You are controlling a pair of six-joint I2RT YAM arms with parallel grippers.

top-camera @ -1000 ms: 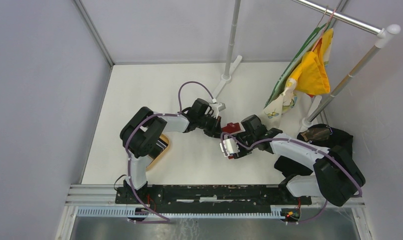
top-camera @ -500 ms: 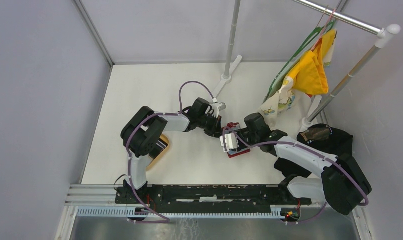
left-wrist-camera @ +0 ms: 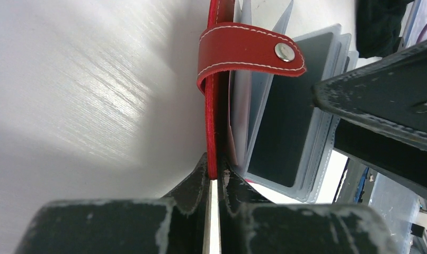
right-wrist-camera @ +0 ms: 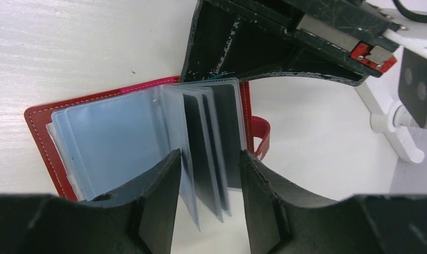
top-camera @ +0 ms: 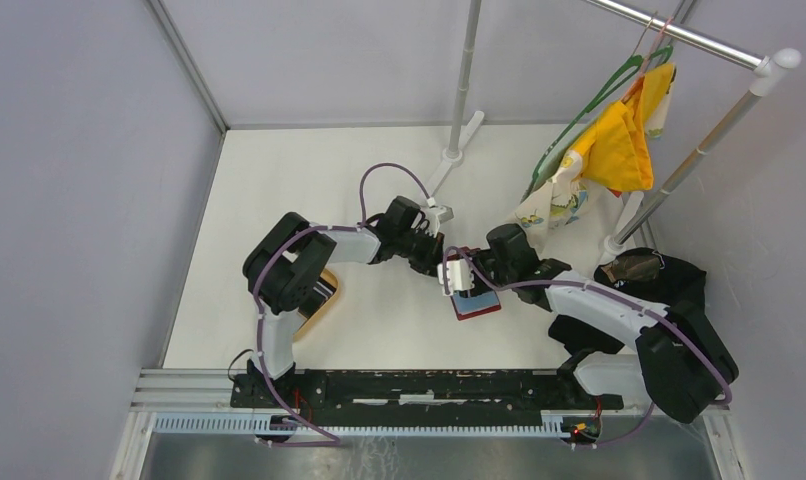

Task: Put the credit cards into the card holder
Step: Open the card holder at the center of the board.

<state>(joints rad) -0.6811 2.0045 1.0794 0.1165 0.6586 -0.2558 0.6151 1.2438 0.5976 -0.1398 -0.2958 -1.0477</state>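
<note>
Left gripper [left-wrist-camera: 214, 172]: clenched on the red cover edge of the card holder [top-camera: 476, 303], on its tab side. Right gripper [right-wrist-camera: 208, 182]: parted, straddling the fanned pocket leaves [right-wrist-camera: 116, 143] with no visible pinch.

Compared with a second ago: holder still between the two wrists on the table [top-camera: 379, 330], now spread open with grey-blue panels up. Judged as opened and presented for loading. Dark credit cards [right-wrist-camera: 201, 143] seated in several leaves already.

Note the snap tab [left-wrist-camera: 248, 50] curling loose past the holder's far edge. Expect open table on the near side of the holder. Rack foot [top-camera: 452, 155] lies beyond it, dark cloth bundle [top-camera: 647, 275] well apart to its right. Keep the wrists, close together over the holder, from touching.
</note>
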